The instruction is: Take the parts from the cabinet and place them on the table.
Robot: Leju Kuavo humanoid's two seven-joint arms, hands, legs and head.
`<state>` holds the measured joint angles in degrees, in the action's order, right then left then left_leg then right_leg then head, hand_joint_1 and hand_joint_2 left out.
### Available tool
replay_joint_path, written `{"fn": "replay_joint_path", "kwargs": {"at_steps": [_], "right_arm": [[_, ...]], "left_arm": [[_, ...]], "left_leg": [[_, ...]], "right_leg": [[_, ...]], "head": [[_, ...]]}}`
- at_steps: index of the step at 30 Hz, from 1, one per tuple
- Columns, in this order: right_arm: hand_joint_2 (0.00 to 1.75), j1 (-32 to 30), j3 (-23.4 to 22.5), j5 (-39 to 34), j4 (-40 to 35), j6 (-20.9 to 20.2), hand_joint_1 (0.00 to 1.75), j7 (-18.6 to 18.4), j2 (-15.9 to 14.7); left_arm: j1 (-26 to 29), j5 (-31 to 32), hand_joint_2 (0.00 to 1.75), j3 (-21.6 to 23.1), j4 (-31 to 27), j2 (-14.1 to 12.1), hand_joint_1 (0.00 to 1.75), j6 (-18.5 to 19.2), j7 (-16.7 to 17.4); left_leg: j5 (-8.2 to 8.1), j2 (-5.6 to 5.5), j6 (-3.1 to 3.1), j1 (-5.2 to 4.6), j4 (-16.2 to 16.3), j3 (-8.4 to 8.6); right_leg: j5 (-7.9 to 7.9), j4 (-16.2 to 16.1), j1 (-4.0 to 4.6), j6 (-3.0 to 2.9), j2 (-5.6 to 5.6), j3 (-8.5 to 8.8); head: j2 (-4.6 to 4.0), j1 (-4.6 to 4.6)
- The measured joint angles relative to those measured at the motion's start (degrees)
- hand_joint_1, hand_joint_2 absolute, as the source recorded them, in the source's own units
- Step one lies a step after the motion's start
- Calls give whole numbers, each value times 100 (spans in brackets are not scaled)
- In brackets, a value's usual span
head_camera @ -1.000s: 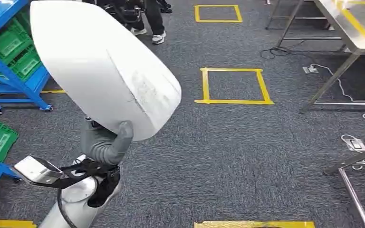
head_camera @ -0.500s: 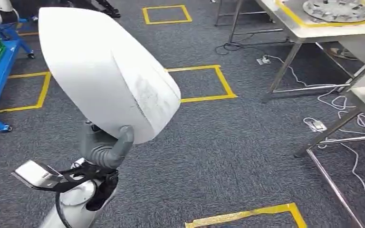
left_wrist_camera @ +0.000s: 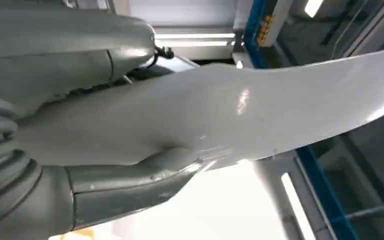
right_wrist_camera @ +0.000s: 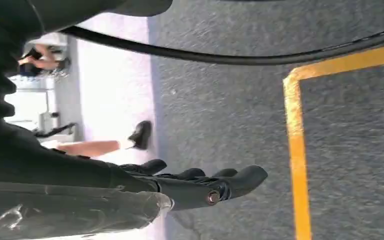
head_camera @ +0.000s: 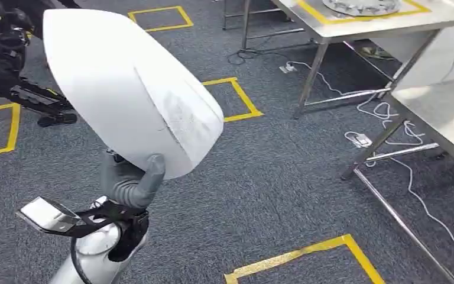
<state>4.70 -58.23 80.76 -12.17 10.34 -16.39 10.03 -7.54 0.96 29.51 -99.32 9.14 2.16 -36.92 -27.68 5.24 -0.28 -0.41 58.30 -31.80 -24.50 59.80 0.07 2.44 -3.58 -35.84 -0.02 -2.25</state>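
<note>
The left hand [head_camera: 131, 182] holds a big white curved part [head_camera: 130, 89]. It looks like a smooth shell or cover panel. The thumb [left_wrist_camera: 145, 177] is pressed against the lower edge of the part, and the other fingers are hidden behind it, so the hand is closed tight on that edge. The rest of the part stands up high above the fingers and leans a little away from them. Holding it up like this most likely keeps the big piece off the grey carpet and away from the robot's legs while it walks.

The right hand [right_wrist_camera: 200, 184] hangs down by the robot's side, over the carpet and near a strip of yellow tape [right_wrist_camera: 294, 150]. Its dark fingers are stretched out, a little apart, and nothing is in them.

A steel table [head_camera: 384, 26] stands well away from the fingers, far ahead and to the right. A round metal plate [head_camera: 360, 6] already lies on it. The white part is still in the hand and not yet on the table, so I think the robot is carrying it there.
</note>
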Motion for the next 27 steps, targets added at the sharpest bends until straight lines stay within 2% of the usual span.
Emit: {"fn": "replay_joint_path", "kwargs": {"at_steps": [2,3,4,5,6,7,8,9,10,11,12,13,14,15,17,18,19,20,21,23,24,25,26,27], "right_arm": [[175,-10,4,13,0,4,0,-13,0],[175,-5,4,13,0,7,0,-15,0],[175,-15,4,28,-2,18,0,-13,-2],[175,-10,4,48,-4,22,0,-15,-2],[175,1,7,57,-4,22,0,-2,-2],[175,8,9,61,-4,20,0,9,-2],[175,5,11,63,-4,17,0,15,-2],[175,-2,11,63,-4,9,0,13,-2],[175,-15,11,66,-4,-2,0,7,-2],[175,-22,11,68,-4,-2,0,2,-2],[175,-18,13,68,-4,-7,0,2,-2],[175,-15,13,68,-4,-7,0,2,-2],[175,-2,15,68,-4,-9,0,2,-2],[175,1,17,68,-4,-9,0,2,-2],[175,-38,20,70,-4,-11,0,-4,-2],[175,-66,20,70,-4,-11,0,-9,-2],[175,-85,20,70,-4,-11,0,-11,-2],[175,-86,20,70,-4,-11,0,-15,-2],[175,-72,20,70,-4,-11,0,-18,-2],[175,-42,26,72,-4,-13,0,-15,-2],[175,-40,26,72,-4,-18,0,-15,-2],[175,-45,26,72,-4,-18,0,-15,-2],[175,-55,26,72,-4,-20,0,-15,-2],[175,-61,26,72,-4,-20,0,-15,-2]], "left_arm": [[4,2,175,5,-4,0,175,2,0],[5,2,175,5,-9,0,175,2,0],[6,2,175,7,-35,-2,175,2,0],[8,2,175,5,-59,-4,175,2,-2],[19,2,175,5,-61,-9,175,0,-2],[43,0,175,5,-59,-22,175,0,-2],[58,0,175,5,-61,-28,175,0,-2],[63,0,175,5,-61,-37,175,0,-2],[62,0,175,5,-61,-44,175,0,-2],[61,0,175,7,-61,-46,175,2,-2],[60,0,175,7,-61,-46,175,0,0],[56,0,175,5,-61,-50,175,2,-2],[54,0,175,7,-67,-50,175,2,-2],[64,0,175,7,-76,-50,175,2,0],[55,0,175,7,-77,-50,175,2,2],[43,0,175,7,-77,-50,175,2,2],[33,0,175,9,-76,-46,175,2,2],[35,0,175,13,-76,-35,175,2,2],[38,0,175,11,-76,-35,175,4,2],[56,-4,175,5,-76,-52,175,4,2],[65,-4,175,5,-76,-52,175,4,2],[64,-4,175,7,-77,-52,175,4,2],[60,-4,175,7,-76,-52,175,4,2],[60,-4,175,5,-76,-52,175,4,2]], "left_leg": [[-1,130,-44,11,-38,26],[-47,144,-91,25,-29,28],[-129,-125,-125,48,67,10],[-332,-323,-134,49,372,-130],[-543,-419,-142,50,793,-339],[-739,-465,-147,50,1295,-599],[-813,-479,-147,50,1628,-797],[-739,-481,-146,51,1684,-859],[-553,-484,-142,53,1529,-813],[-300,-505,-142,64,1202,-672],[-33,-586,-150,89,749,-453],[129,-825,-177,142,353,-255],[116,-1052,-180,187,49,-133],[74,-1013,-134,175,87,-165],[71,-922,-46,131,76,-165],[98,-847,1,156,57,-158],[108,-774,40,169,43,-155],[110,-721,58,151,43,-151],[105,-643,94,126,44,-152],[91,-468,119,83,45,-152],[86,-392,125,68,45,-150],[76,-322,133,58,45,-143],[65,-262,131,51,46,-129],[46,-198,116,49,46,-104]], "right_leg": [[5,-1,24,-53,128,-39],[28,-43,-9,-100,207,-9],[37,-56,-26,-117,265,-3],[43,-56,-38,-144,317,-3],[46,-56,-43,-155,386,-8],[48,-55,-44,-160,479,-13],[48,-55,-46,-160,560,-15],[49,-55,-54,-158,643,-13],[52,-54,-62,-153,721,-8],[58,-53,-76,-140,803,-5],[68,-52,-92,-112,893,-4],[74,-50,-100,-76,968,-13],[61,26,-59,-25,1050,-70],[85,-9,-84,8,1109,-105],[121,-78,-121,92,1204,-121],[135,-88,-128,127,1264,-162],[103,-27,-115,132,1106,-167],[-68,200,-70,135,737,-276],[-311,615,-72,145,560,-476],[-674,1442,-72,139,436,-859],[-692,1600,-72,129,417,-922],[-590,1498,-69,118,411,-848],[-398,1163,-64,100,398,-651],[-178,665,-50,77,321,-358]], "head": [[0,-4],[0,-7],[0,9],[0,20],[0,39],[0,46],[0,48],[0,42],[0,46],[0,44],[0,46],[0,52],[0,79],[0,59],[0,96],[0,94],[0,89],[0,44],[0,28],[0,31],[0,37],[0,28],[0,33],[0,33]]}}
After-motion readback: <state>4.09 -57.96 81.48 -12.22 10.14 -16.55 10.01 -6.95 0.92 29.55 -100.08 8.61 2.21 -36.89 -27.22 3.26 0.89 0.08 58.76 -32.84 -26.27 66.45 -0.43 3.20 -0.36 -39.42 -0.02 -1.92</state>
